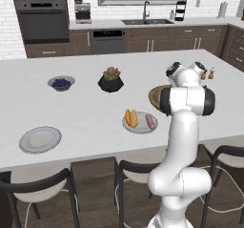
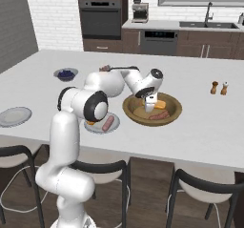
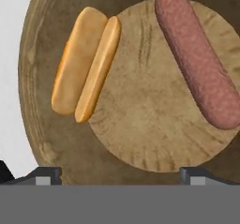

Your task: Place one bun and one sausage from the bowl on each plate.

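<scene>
— Where is the arm point(image 2: 71, 127)?

— It rises from the base, bends at a dark elbow joint and reaches forward over the near edge of the island.

— And the gripper point(image 2: 149, 108)?

— It points straight down from the wrist. In the hand view its two dark fingertips point(image 3: 47, 175) stand wide apart, with nothing between them.

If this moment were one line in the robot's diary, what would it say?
tool: open, above bowl | in bowl: bun, sausage | near plate: filled | far plate: nothing on it
</scene>
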